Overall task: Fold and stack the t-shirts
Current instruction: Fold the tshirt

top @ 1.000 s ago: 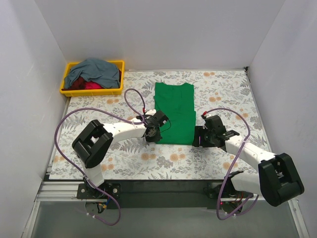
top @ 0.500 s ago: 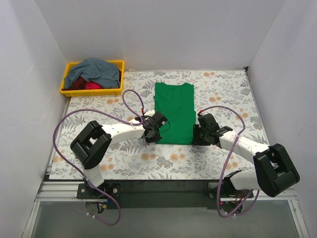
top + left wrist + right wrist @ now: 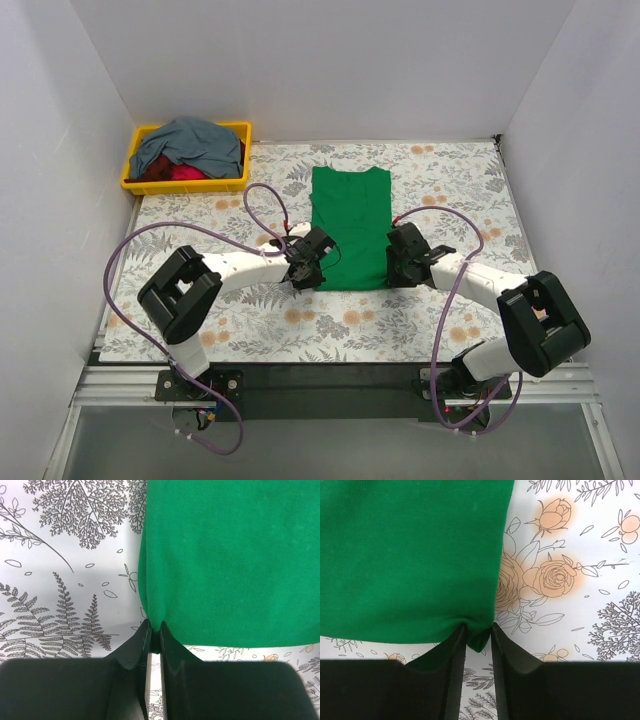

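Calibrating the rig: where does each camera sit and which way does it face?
Top external: above, behind the bases, looking down on the flower-printed table; both arms show.
Left wrist: on that wrist, looking past the left hand at the bright green cloth t-shirt's near left corner.
Right wrist: likewise, right hand, near right corner.
All share the t-shirt.

Lab cell, white partition walls

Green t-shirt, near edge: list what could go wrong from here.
1. The left fingers pinch only the tip of the green t-shirt's near-left corner, so it could slip out on lifting.
2. The right fingers bracket a small tuck at the near-right corner with a gap still showing. If that hold is loose, one side may lift alone and skew the fold.
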`<action>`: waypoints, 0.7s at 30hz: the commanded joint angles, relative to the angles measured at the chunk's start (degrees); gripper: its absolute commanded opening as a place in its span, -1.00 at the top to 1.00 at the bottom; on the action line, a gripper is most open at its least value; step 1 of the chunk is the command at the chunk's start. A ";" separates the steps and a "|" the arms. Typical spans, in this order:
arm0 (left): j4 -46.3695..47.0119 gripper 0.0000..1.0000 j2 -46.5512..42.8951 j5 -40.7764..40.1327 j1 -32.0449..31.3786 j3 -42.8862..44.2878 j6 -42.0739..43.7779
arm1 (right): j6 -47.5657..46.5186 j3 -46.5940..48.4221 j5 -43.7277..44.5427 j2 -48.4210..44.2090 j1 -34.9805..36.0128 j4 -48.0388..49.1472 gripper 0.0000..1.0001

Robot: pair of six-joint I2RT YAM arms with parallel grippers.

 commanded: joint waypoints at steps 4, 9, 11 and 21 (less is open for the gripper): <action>-9.21 1.00 0.83 3.39 -1.21 -5.32 -0.10 | 0.27 -5.91 -1.71 5.61 0.38 -7.57 0.63; -11.32 1.00 -1.80 4.44 -1.30 -6.99 -0.89 | -1.31 -7.23 -4.17 3.77 0.38 -11.76 0.97; -12.99 1.00 -3.91 6.28 -2.17 -9.00 -1.77 | -1.84 -7.40 -5.83 0.88 0.99 -14.76 0.97; -31.61 1.00 -23.60 16.19 -24.92 -16.66 -23.20 | 11.05 -8.10 -15.32 -19.49 21.18 -38.23 0.97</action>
